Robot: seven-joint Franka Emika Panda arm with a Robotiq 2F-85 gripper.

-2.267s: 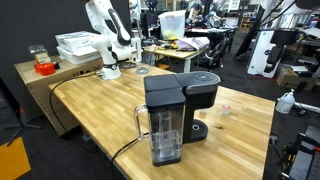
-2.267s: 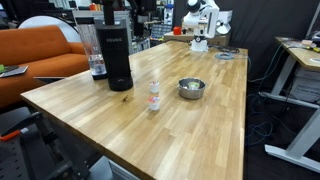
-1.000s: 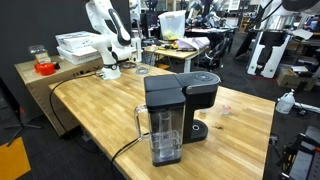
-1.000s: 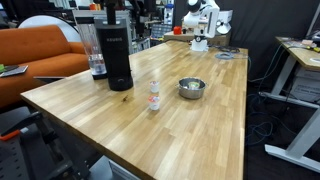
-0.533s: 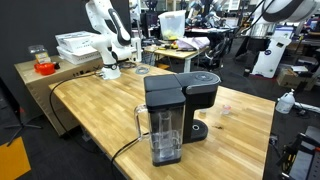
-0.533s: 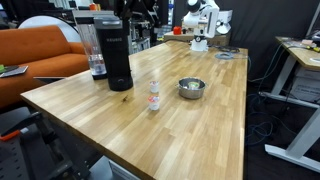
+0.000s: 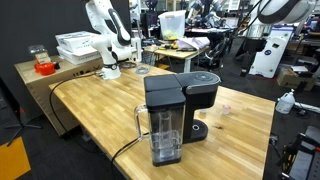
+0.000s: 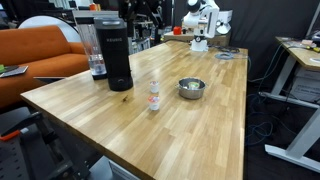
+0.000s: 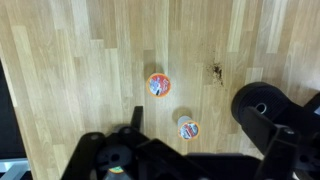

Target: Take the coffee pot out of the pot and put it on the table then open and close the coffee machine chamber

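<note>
Wood-plank butcher-block table [image 7: 95,105] carries black boxy plastic coffee machine [image 7: 172,112], black hinged top lid [image 7: 203,79] down. Gripper [image 9: 200,150] high over planks, jaws spread, holding nothing. Wrist view shows part of machine at right.

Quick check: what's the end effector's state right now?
End effector: open, holding nothing.

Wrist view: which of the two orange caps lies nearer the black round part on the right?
The lower cap, toward the frame's bottom; the upper cap sits farther left, away from the black round part.
</note>
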